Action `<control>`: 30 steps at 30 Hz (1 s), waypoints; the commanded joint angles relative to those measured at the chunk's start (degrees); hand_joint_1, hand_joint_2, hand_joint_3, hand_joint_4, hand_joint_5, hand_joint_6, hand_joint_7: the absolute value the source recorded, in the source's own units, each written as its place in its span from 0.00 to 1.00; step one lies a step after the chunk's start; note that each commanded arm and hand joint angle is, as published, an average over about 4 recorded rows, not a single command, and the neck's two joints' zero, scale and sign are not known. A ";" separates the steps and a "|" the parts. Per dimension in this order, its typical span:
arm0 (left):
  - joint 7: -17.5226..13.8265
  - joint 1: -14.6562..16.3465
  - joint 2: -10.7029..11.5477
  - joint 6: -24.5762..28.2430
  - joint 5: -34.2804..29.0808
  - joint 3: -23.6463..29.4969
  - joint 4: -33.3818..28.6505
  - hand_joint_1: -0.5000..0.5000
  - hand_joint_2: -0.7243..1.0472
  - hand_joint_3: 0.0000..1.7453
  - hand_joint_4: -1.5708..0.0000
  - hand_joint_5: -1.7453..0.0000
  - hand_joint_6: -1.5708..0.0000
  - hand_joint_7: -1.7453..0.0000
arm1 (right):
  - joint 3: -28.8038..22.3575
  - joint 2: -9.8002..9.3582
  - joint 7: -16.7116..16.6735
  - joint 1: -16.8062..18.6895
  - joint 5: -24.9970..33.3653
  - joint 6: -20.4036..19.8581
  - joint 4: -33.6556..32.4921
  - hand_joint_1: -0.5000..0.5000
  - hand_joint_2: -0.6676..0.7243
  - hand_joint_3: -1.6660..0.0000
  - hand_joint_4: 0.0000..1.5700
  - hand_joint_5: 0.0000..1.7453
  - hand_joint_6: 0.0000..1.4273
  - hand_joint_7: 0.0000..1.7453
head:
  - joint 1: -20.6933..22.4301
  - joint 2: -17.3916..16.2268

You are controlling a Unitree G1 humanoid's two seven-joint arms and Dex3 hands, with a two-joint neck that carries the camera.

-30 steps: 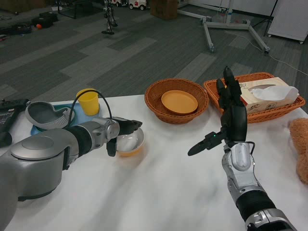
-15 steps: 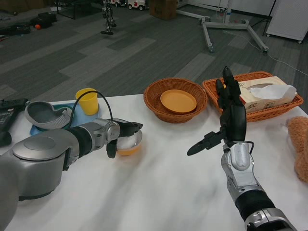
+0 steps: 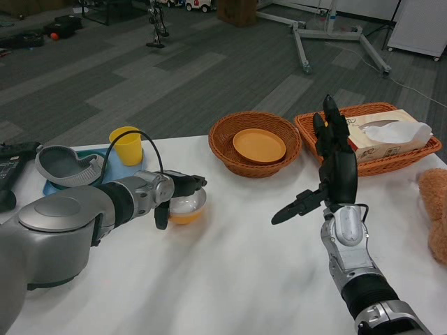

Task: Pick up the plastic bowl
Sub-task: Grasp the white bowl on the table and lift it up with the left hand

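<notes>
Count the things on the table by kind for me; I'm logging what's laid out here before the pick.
Baskets: 2, round wicker basket and rectangular wicker basket
Bowls: 2, plastic bowl in the left hand, grey bowl
Plates: 1, orange plate
Cups: 1, yellow cup
Trays: 1, blue tray
Tissue boxes: 1, tissue box
Plush toys: 1, brown plush toy
Dishes: 1, teal dish under the grey bowl
Devices: 1, black device with keys
Total: at least 11

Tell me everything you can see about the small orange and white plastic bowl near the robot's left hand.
The small round plastic bowl, orange outside and glossy whitish inside, sits on the white table, left of centre. It looks tipped, its opening turned partly toward the camera. The black left hand grips it, fingers over its top rim and one down its left side. Whether its base is off the table cannot be told. Nothing shows inside it.
</notes>
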 commanded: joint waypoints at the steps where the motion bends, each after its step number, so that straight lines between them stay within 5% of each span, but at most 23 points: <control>1: 0.35 0.94 0.04 -0.02 0.25 -0.42 0.38 0.68 0.69 0.00 1.00 0.41 0.55 0.60 | -0.06 -0.05 -0.16 0.31 0.21 -0.69 0.08 0.04 0.82 1.00 0.00 0.00 0.00 0.00 | 0.00 0.00; 5: 1.14 1.07 -0.05 0.02 -1.12 -0.28 0.38 0.82 0.63 0.00 0.90 0.09 0.31 0.50 | -0.06 -0.05 -0.16 0.31 0.26 -0.69 -0.01 0.04 0.82 1.00 0.00 0.00 0.00 0.00 | 0.04 -0.15; 7: 1.54 1.20 -0.05 0.07 -2.83 -0.24 0.38 0.87 0.61 0.00 0.74 0.00 0.22 0.44 | -0.06 -0.05 -0.16 0.31 0.30 -0.73 0.04 0.04 0.82 1.00 0.00 0.00 0.00 0.00 | 0.05 -0.12; 10: 1.73 1.51 -0.05 0.07 -5.25 0.00 0.45 0.92 0.65 0.00 0.42 0.00 0.14 0.32 | -0.06 -0.12 -0.16 0.37 0.43 -0.71 0.02 0.04 0.82 1.00 0.00 0.00 0.00 0.00 | 0.04 -0.13; 13: 1.80 1.99 -0.05 0.07 -7.00 0.90 0.43 0.97 0.65 0.00 0.24 0.00 0.10 0.27 | -0.06 -0.14 -0.16 0.39 0.52 -0.69 -0.01 0.04 0.82 1.00 0.00 0.00 0.00 0.00 | 0.13 -0.17; 19: 1.80 2.92 0.17 0.07 -7.40 4.07 0.16 0.95 0.68 0.00 0.16 0.00 0.12 0.20 | -0.02 -0.23 -0.16 0.39 0.61 -0.69 -0.01 0.04 0.82 1.00 0.00 0.00 0.00 0.00 | 0.21 -0.22; 30: 0.55 4.72 1.95 1.03 -6.06 11.82 -3.40 0.91 0.70 0.00 0.12 0.00 0.10 0.24 | -0.06 -0.34 -0.16 0.37 0.96 -0.69 0.10 0.04 0.82 1.00 0.00 0.00 0.00 0.00 | 0.72 -0.19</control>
